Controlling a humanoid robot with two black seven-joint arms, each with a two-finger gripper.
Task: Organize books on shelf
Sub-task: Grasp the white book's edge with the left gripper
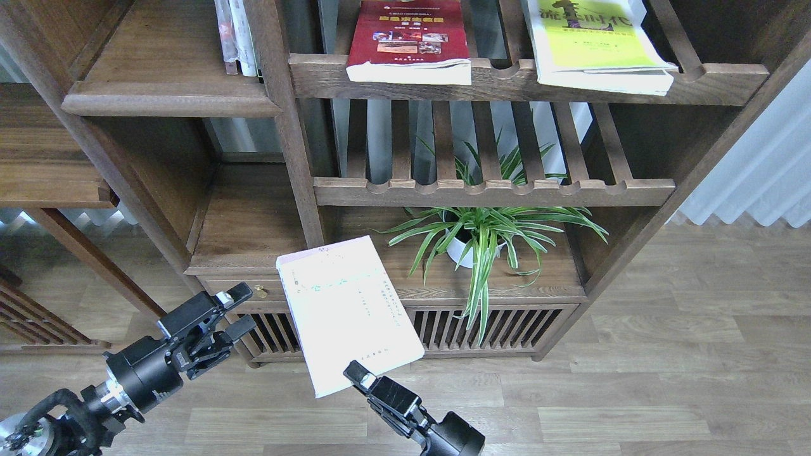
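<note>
Three books stand out in this scene: a white book [347,313] with a lavender top band, a dark red book [407,39] with photos on its cover, and a yellow-green book [592,43]. The red and yellow-green ones lie flat on the upper slatted rack [507,79] along the top of the frame, red at upper centre, yellow-green at upper right, both overhanging the scalloped front rail. The white one is in the air at lower centre, tilted, its cover facing up, in front of the cabinet's slatted base.

Two grippers are in view. The right gripper [356,373] comes up from the bottom edge and is clenched on the near lower edge of the white book, so the book stretches up and away from it toward the middle of the frame. The left gripper [237,310] sits at lower left, just beside the white book's left edge but apart from it, its two fingers spread and holding nothing.

One solid plank shelf [165,95] with a rounded front edge fills the upper left; a few thin pale volumes [237,38] stand upright at its right end. One potted plant [485,234] with long striped leaves stands right of centre beneath a second slatted rack [494,190], just to the right of the white book's top corner.
</note>
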